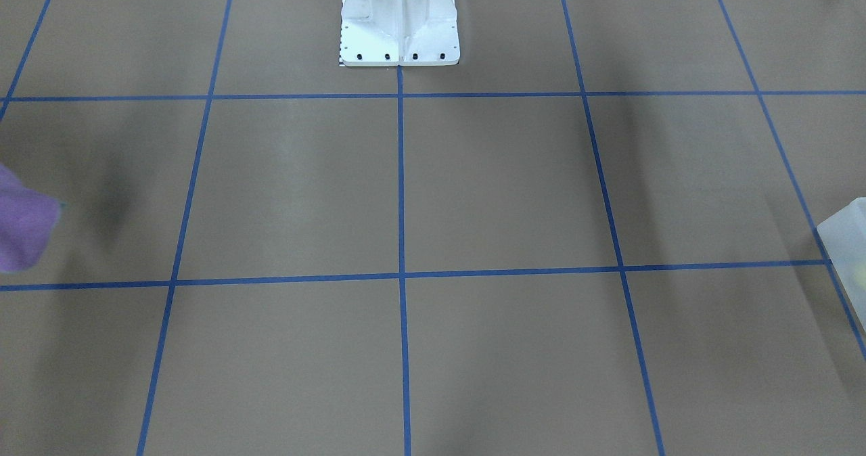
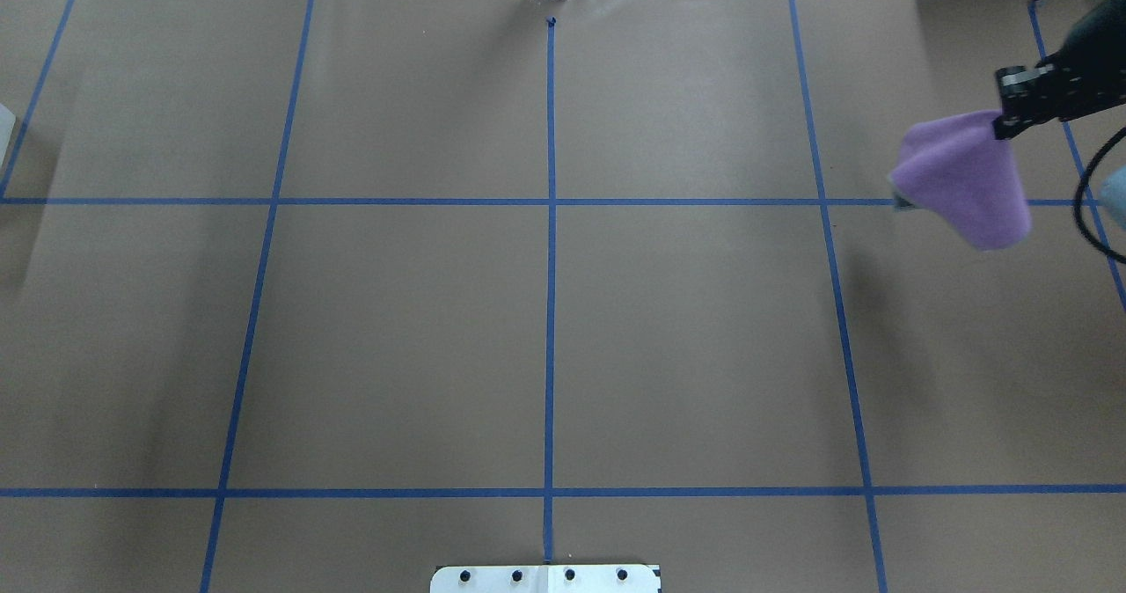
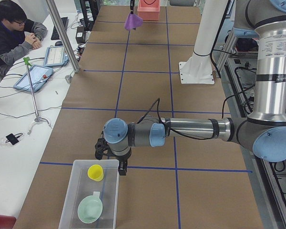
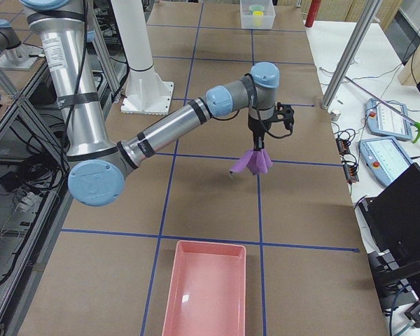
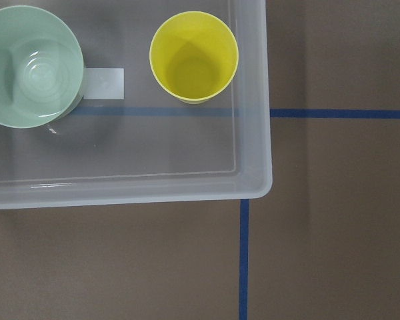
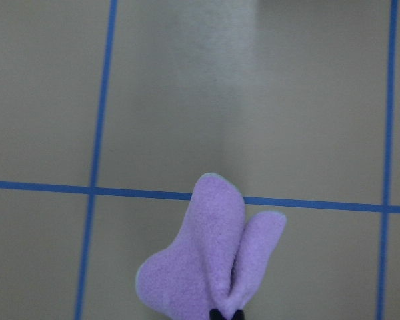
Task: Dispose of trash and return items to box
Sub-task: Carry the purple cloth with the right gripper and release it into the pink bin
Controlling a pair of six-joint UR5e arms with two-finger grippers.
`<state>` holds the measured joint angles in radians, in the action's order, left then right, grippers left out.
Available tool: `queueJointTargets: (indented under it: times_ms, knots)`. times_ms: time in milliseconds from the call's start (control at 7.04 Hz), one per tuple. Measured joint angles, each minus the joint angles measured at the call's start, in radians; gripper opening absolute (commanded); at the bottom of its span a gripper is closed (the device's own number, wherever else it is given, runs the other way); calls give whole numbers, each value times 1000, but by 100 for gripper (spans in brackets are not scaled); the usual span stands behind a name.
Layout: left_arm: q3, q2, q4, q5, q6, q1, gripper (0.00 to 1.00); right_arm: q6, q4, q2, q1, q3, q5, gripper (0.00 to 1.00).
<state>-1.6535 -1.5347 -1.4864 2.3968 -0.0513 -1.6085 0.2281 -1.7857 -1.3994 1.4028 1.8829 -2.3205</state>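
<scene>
My right gripper [image 2: 1001,123] is shut on a purple cloth [image 2: 964,179], which hangs above the brown table at the right side. The cloth also shows in the right wrist view [image 6: 207,267], the right view [image 4: 252,162] and the front view [image 1: 20,229]. A clear box [image 3: 69,202] holds a yellow cup [image 5: 194,57] and a green bowl [image 5: 30,67]. My left gripper [image 3: 120,168] hovers by the box's corner [image 5: 257,190]. It shows only in the left view, so I cannot tell if it is open.
A pink tray [image 4: 206,290] lies at the table's right end. The white robot base [image 1: 399,30] stands at the table's middle edge. An operator [image 3: 12,28] sits at a side desk with tablets. Blue tape lines grid the table.
</scene>
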Motion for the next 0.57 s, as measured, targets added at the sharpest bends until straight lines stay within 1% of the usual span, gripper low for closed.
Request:
queueJointTargets:
  times_ms: [284,426,568]
  knots:
    - [-5,-3,1,3,-1,3,99,-380,1,-63,189,-162,-31,0]
    - [-6,-6,1,3,-1,6,99,-537,3,-95,261,-227,-32,0]
    - [-6,-8,0,3,-1,11,99,-643,2,-124,310,-262,-25,0]
